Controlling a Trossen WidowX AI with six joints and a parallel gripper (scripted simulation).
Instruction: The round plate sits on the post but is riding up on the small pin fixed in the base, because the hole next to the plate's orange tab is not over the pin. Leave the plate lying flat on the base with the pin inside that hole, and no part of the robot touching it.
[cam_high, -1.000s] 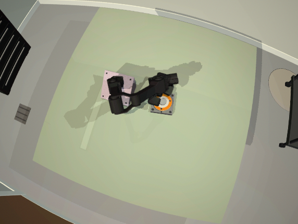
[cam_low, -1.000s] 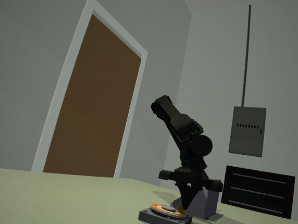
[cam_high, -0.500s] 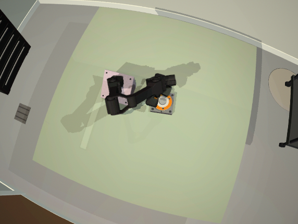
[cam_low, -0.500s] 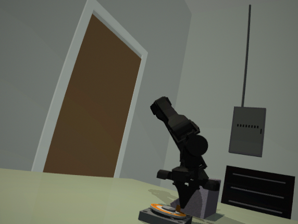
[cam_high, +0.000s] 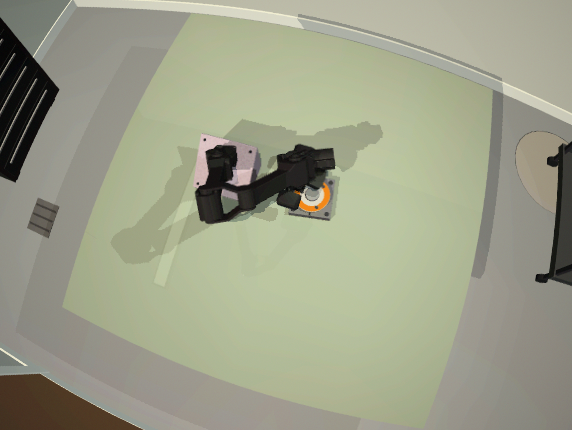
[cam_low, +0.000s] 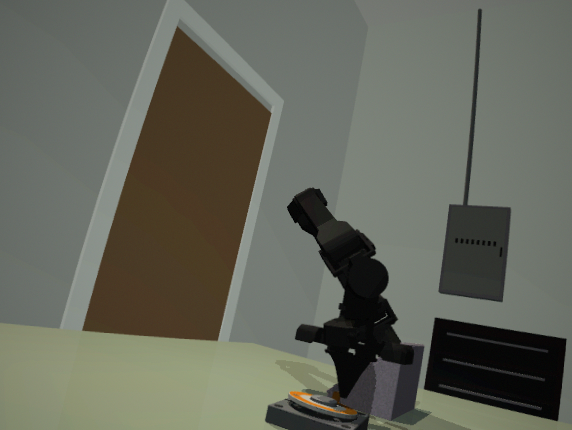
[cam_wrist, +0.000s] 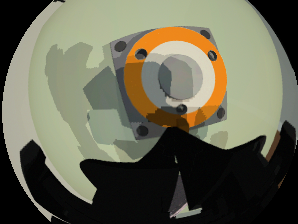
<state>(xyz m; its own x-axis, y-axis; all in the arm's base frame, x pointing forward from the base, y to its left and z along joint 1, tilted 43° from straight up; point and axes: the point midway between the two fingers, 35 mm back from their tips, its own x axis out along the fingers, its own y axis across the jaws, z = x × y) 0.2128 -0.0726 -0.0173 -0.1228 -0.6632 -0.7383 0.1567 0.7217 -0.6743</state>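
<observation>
Clenched, empty gripper (cam_low: 342, 395) pressing at the round plate's (cam_low: 320, 403) rim — side view showing it tilting, overhead view hiding contact.

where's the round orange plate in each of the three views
Top: the round plate lies just right of centre, partly under the arm's wrist.
Exterior: at the bottom edge, right of centre, below the shut jaws.
Wrist: upper middle, slightly right, above the dark jaws.
Shared landmark: the grey square base under the plate, seen in all three views.
</observation>
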